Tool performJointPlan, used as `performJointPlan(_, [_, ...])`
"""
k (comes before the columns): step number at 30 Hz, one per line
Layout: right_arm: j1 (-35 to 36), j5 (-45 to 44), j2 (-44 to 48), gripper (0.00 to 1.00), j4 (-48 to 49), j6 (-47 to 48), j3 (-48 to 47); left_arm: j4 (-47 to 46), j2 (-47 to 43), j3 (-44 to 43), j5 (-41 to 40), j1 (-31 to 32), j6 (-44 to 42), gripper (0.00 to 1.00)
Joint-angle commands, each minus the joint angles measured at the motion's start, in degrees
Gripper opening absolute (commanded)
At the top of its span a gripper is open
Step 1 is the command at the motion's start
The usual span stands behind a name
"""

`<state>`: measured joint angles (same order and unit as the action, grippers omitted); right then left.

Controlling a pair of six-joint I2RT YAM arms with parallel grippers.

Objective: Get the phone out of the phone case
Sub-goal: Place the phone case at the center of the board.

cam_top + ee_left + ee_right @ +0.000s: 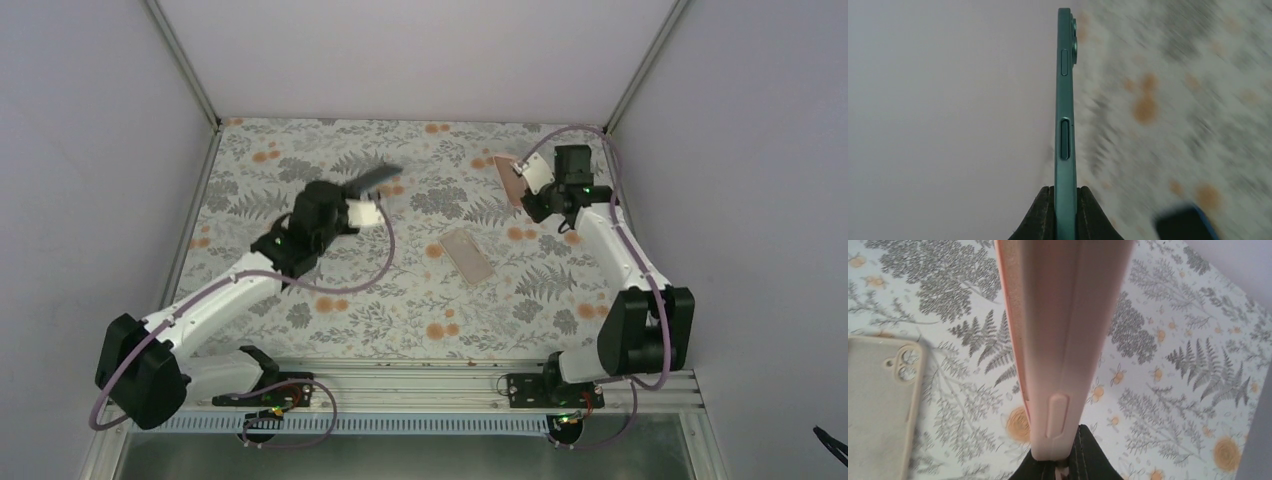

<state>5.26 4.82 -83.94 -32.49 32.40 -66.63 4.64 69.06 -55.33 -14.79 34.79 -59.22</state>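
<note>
Your left gripper (1065,212) is clamped tight on the bottom end of the teal phone (1065,100). Its pads (1040,217) press the two flat faces, so the side buttons face the wrist camera. It holds the handset in the air over the far-left part of the tabletop (420,330), whose floral pattern is smeared behind it, which suggests the arm is swinging.

Your right gripper (1060,462) is closed too, pinching one end of the pink phone case (1068,315) edge-on, lifted near the far-right corner. With each arm holding one part and the two well apart, phone and case look fully separated. The task reads as essentially done, and you likely only need to set both down.

A beige case (467,256) lies flat near the middle of the tabletop, between the arms, with neither gripper touching it
</note>
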Motion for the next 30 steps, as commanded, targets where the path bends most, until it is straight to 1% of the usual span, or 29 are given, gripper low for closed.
performJointPlan(1, [-3.30, 7.88, 3.59, 0.04, -2.42, -0.48, 3.66, -4.63, -6.71, 12.16, -6.90, 1.31, -6.12, 0.02])
performJointPlan(5, [-6.92, 14.51, 1.68, 0.04, -4.79, 0.21, 5.55, -9.92, -6.98, 22.92, -8.72, 1.99, -5.68, 0.02])
performJointPlan(8, [-10.08, 21.10, -2.56, 0.04, -6.80, 1.46, 5.54, -12.80, -4.40, 26.55, -8.13, 2.12, -4.41, 0.02])
performJointPlan(10, [-10.80, 23.87, -6.17, 0.04, -8.55, 2.32, 4.96, -14.46, -1.15, 27.68, -7.90, 2.17, -4.07, 0.02])
performJointPlan(15, [-11.46, 22.16, -13.71, 0.04, -10.81, 1.85, 4.83, -15.32, 4.82, 28.70, -6.98, 3.05, -2.63, 0.02])
performJointPlan(19, [-13.49, 20.50, -16.45, 0.04, -11.70, 0.88, 4.78, -15.07, 6.70, 30.10, -6.23, 5.05, -1.38, 0.02])
performJointPlan(20, [-13.89, 19.97, -16.78, 0.07, -11.82, 0.65, 4.64, -14.76, 6.85, 30.29, -5.92, 5.59, -0.87, 0.02])
performJointPlan(21, [-14.29, 19.49, -17.03, 0.12, -12.01, 0.51, 4.40, -13.82, 6.88, 30.32, -5.16, 6.09, -0.41, 0.07])
performJointPlan(22, [-14.57, 19.17, -17.26, 0.17, -12.34, 0.33, 4.13, -12.21, 6.81, 30.25, -4.31, 6.61, 0.08, 0.16])
performJointPlan(23, [-14.79, 18.98, -17.37, 0.21, -12.86, 0.24, 3.73, -10.65, 6.71, 30.15, -3.45, 7.03, 0.48, 0.29])
performJointPlan(24, [-14.94, 18.71, -17.40, 0.27, -13.34, 0.03, 3.24, -9.60, 6.58, 30.25, -2.73, 7.43, 0.92, 0.41])
performJointPlan(27, [-15.41, 18.20, -16.93, 0.41, -14.97, -0.44, 1.60, -6.18, 5.86, 30.50, -0.83, 8.49, 2.09, 0.72])
performJointPlan(28, [-15.47, 17.94, -16.69, 0.45, -15.57, -0.65, 0.94, -5.18, 5.27, 30.75, -0.03, 8.80, 2.31, 0.81])
performJointPlan(30, [-15.54, 17.48, -16.39, 0.52, -17.02, -0.90, -0.40, -3.71, 3.55, 31.35, 1.47, 9.32, 2.53, 0.89])
